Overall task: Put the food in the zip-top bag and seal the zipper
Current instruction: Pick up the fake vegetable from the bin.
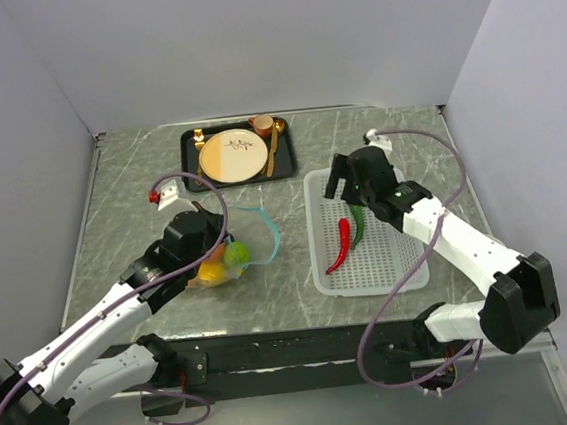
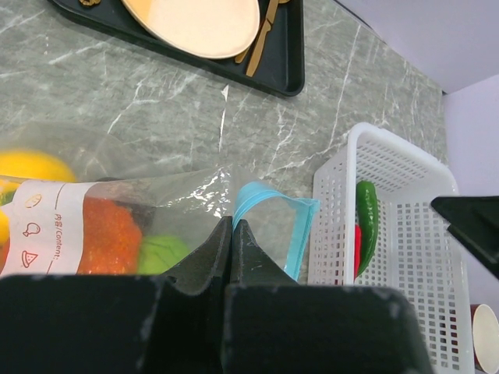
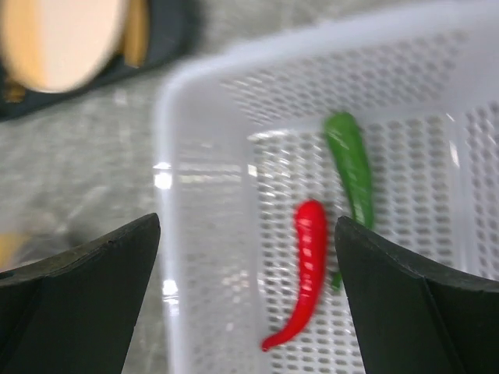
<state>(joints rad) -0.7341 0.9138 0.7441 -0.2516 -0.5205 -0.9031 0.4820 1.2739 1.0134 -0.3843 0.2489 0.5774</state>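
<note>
The clear zip-top bag [image 1: 251, 238] lies left of centre with a yellow lemon [image 2: 31, 165], an orange peach [image 2: 109, 234] and a green lime [image 2: 160, 251] inside. My left gripper [image 2: 232, 223] is shut on the bag's open edge, right by the light blue zipper [image 2: 300, 226]. My right gripper [image 3: 248, 220] is open and empty, hovering over the white mesh basket [image 3: 175, 156]. The red chili [image 3: 310, 265] lies below, between its fingers. The green chili [image 3: 351, 167] lies beside it. Both chilies also show in the top view, the red one [image 1: 341, 244] and the green one [image 1: 359, 223].
A black tray [image 1: 191, 171] at the back holds a cream-and-tan plate [image 1: 230, 157], gold cutlery and a small cup [image 1: 263, 124]. Pale walls enclose the marble table on three sides.
</note>
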